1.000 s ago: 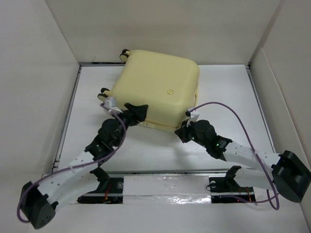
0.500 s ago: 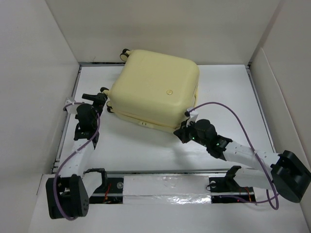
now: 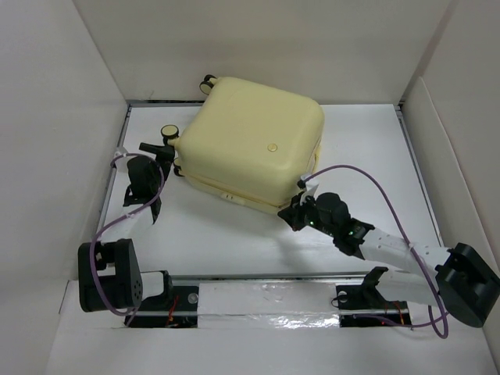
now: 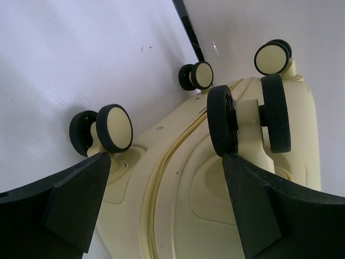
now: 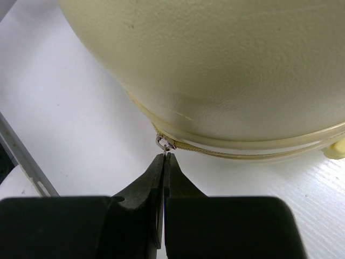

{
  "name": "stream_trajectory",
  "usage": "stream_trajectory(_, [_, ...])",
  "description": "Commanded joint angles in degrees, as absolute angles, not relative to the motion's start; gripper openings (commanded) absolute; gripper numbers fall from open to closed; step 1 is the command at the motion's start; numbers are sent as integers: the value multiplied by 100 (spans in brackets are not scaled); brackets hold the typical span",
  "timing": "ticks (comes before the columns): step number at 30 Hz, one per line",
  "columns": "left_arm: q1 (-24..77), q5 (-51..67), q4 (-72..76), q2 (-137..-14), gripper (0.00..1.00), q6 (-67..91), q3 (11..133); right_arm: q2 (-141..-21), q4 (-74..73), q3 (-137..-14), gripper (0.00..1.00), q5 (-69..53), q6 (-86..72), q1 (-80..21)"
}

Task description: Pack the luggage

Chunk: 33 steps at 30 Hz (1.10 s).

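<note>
White bench (image 3: 234, 234) with the luggage (image 3: 250, 148) lying flat and zipped shut at the far middle, turned a bit askew, emblem side up and wheel end facing left.

The right arm is stretched out low from the near right, reaching diagonally to the case's near right corner. The left arm is folded up tight at the near left, forearm running far, wrist aimed right at the wheel end.

The left claw (image 4: 167, 162) is spread wide, one finger on each side of the wheeled end, and I can't tell if it touches. The right claw (image 5: 164, 156) is pressed together, pinching the zipper pull (image 5: 165, 143) at the seam.

Wheels (image 4: 116, 128) are black with yellow caps.
</note>
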<state>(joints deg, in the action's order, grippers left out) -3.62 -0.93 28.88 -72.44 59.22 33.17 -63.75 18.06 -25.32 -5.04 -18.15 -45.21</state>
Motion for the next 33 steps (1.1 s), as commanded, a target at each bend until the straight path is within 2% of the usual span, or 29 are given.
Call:
stream_trajectory(1, [-299, 316, 4209, -7085, 83, 6170, 3586, -6267, 1942, -2452, 0, -923, -1740, -4535])
stream_trajectory(3, [-299, 290, 4446, -6883, 82, 6231, 3368, -6240, 1916, -2443, 0, -905, -1740, -4535])
stream_trajectory(5, [-299, 246, 4797, -6620, 76, 6231, 3130, -6240, 1916, -2452, 0, -905, -1740, -4535])
stream_trajectory(7, [-299, 211, 4904, -6452, 59, 6267, 2857, -6266, 1916, -2478, 0, -914, -1731, -4535])
stream_trajectory(9, [-299, 150, 4904, -6293, 51, 6249, 2743, -6310, 1907, -2505, 0, -932, -1732, -4535])
stream_trajectory(12, [-299, 106, 4747, -6240, 54, 6153, 2795, -6337, 1890, -2496, 0, -932, -1723, -4535])
stream_trajectory(14, [-299, 105, 4737, -6292, 65, 6144, 2821, -6319, 1890, -2479, 0, -940, -1723, -4535])
stream_trajectory(15, [-299, 123, 4659, -6363, 76, 6117, 2969, -6311, 1907, -2479, 0, -932, -1731, -4535])
stream_trajectory(17, [-299, 202, 4178, -6669, 80, 6065, 3268, -6284, 1898, -2470, 0, -932, -1731, -4535])
stream_trajectory(27, [-299, 475, 3859, -7558, 77, 6091, 4297, -6135, 1837, -2391, 0, -896, -1731, -4482])
stream_trajectory(33, [-299, 791, 3656, -8138, 80, 6152, 4833, -6109, 1846, -2347, 0, -949, -1723, -4482])
